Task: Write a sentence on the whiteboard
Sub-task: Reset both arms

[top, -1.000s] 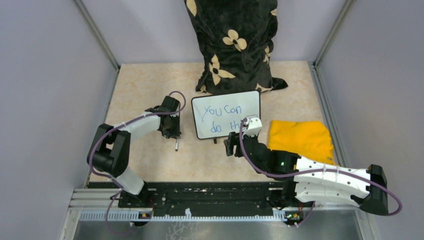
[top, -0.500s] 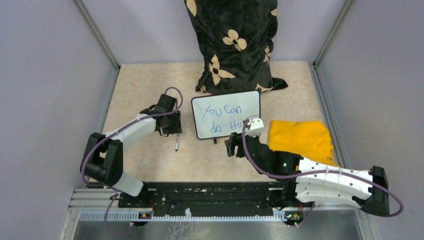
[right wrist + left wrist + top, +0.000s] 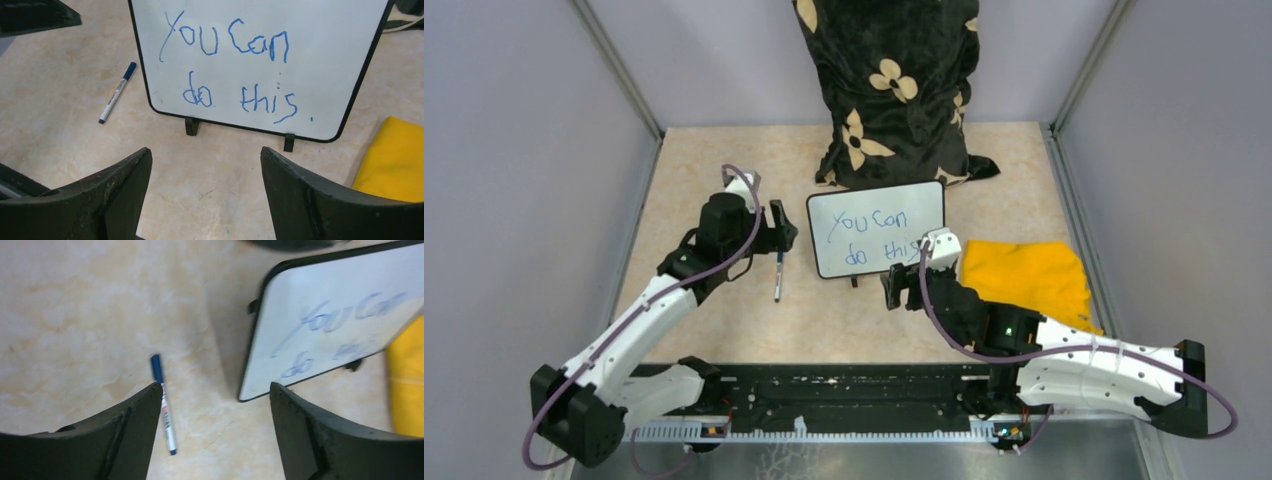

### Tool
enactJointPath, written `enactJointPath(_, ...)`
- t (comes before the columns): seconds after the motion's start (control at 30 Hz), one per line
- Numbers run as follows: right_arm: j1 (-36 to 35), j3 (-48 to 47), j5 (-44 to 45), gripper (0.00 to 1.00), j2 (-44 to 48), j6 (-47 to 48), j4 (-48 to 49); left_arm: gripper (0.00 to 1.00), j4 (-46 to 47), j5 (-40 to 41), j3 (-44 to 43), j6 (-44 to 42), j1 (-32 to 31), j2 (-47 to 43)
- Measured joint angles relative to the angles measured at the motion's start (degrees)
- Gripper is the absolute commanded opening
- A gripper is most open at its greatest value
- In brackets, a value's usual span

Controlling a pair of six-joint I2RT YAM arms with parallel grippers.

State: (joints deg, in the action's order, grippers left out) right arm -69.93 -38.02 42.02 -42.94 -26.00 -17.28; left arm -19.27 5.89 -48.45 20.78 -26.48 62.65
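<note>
The whiteboard (image 3: pixel 876 228) stands on its two black feet at mid-table, leaning back. Its sentence (image 3: pixel 235 70), "You can do this.", is in blue on two lines. Left of the board a blue-capped marker (image 3: pixel 778 277) lies flat on the table. My left gripper (image 3: pixel 782 230) hovers over the marker's far end with its jaws wide open and nothing between them; in the left wrist view the marker (image 3: pixel 164 405) lies by the left finger. My right gripper (image 3: pixel 894 290) is open and holds nothing, just in front of the board's near edge (image 3: pixel 240 125).
A yellow cloth (image 3: pixel 1024 275) lies to the right of the board, beside my right arm. A black bag with cream flowers (image 3: pixel 889 80) stands behind the board against the back wall. Grey walls close in the table on three sides.
My left gripper has opened wide and lifted away from the marker, which now lies loose on the table; the left arm has stretched out higher. The right gripper shifted slightly right and opened a little.
</note>
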Motion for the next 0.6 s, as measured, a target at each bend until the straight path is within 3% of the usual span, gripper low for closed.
enactJointPath(0.13,0.0,-0.2,4.4,0.8,-1.1,0.1,1.0,0.99,5.2,-0.8,-0.2,-1.2,-2.3,-6.6)
enactJointPath(0.23,0.0,-1.9,9.4,0.98,-3.7,-1.7,0.8,0.99,7.1,-0.6,-2.6,-1.2,-2.6,-6.4)
enactJointPath(0.43,0.0,-8.4,19.8,0.99,-8.8,-3.0,-0.6,0.99,7.2,3.9,-13.3,1.3,-4.4,2.0)
enactJointPath(0.6,0.1,-17.4,24.2,0.99,-12.3,3.2,-0.7,0.99,7.8,8.7,-21.0,1.9,-7.8,8.0)
